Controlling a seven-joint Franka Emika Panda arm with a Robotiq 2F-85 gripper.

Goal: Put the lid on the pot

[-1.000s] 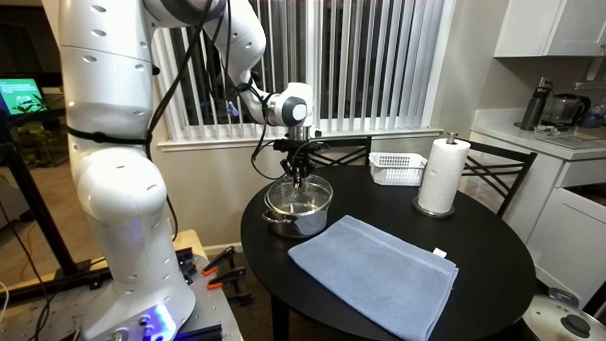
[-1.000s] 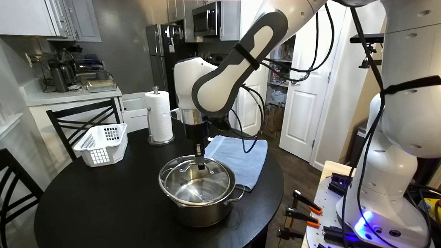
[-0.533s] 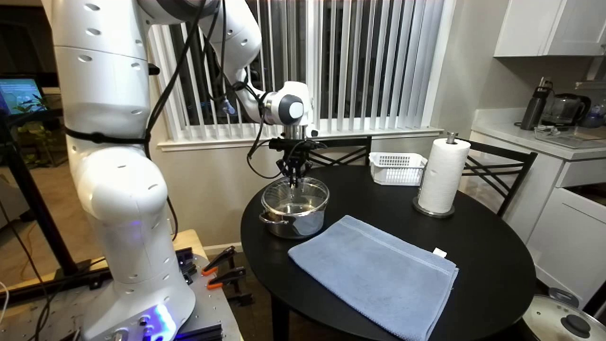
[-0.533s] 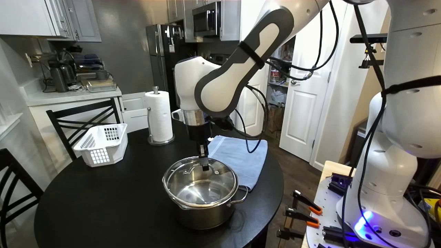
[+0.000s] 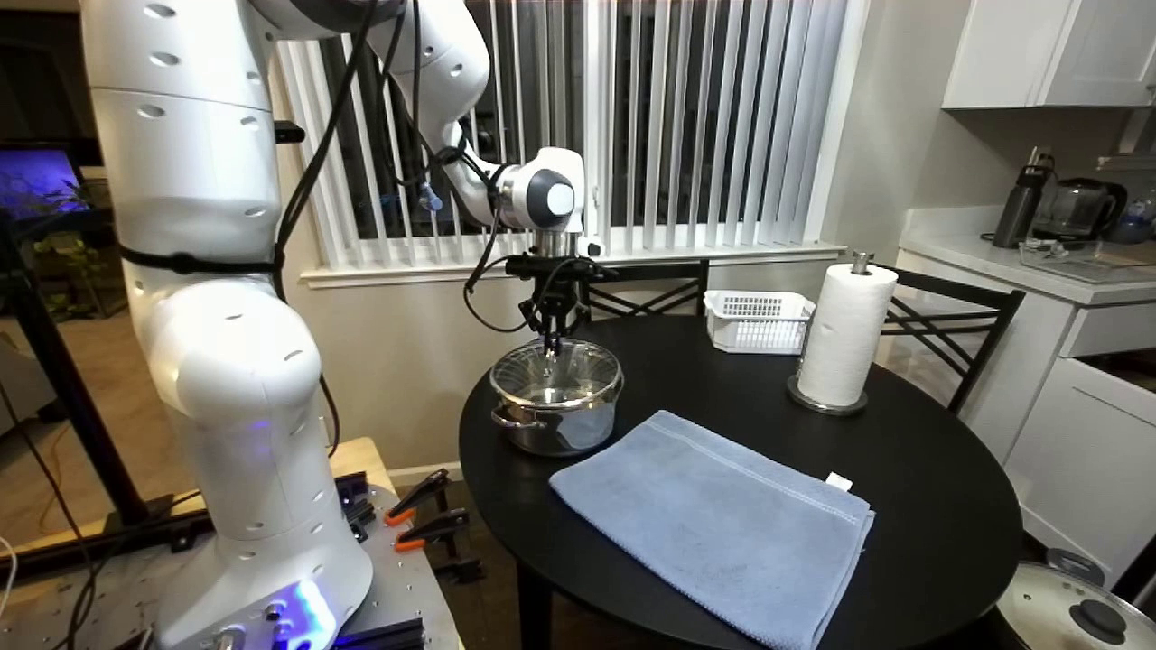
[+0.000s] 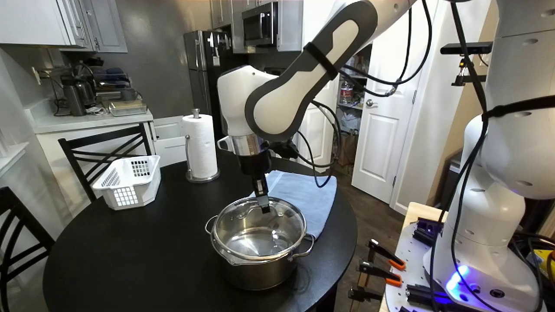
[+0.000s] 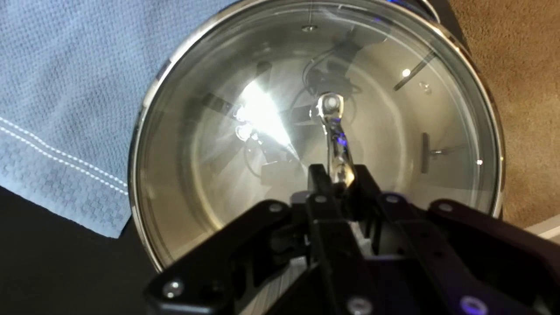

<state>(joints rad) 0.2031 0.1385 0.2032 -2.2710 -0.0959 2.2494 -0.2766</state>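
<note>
Seating the lid (image 6: 260,229) on the pot (image 6: 260,276) looks like the step in hand; late stage, likely not done. Pot stands near the edge of the surface (image 6: 143,260) on the robot base (image 6: 481,277) side, folded blue towel (image 5: 713,524) just beside it. Lid is over the pot's mouth, tilt hard to judge, off-centre or a touch high: in an exterior view the pot peeks out past it on the side away from the base. Resting on the pot or not, cannot tell. Pincer (image 7: 340,178) is closed to a narrow gap, fingers (image 7: 318,178) either side of the lid's arched metal handle (image 7: 336,140); reads as a hold on it. Next move probably calls for a small sideways shift away from the base to centre the lid, then lowering until it sits all round, then letting go and lifting straight up. Releasing early could leave it crooked.
</note>
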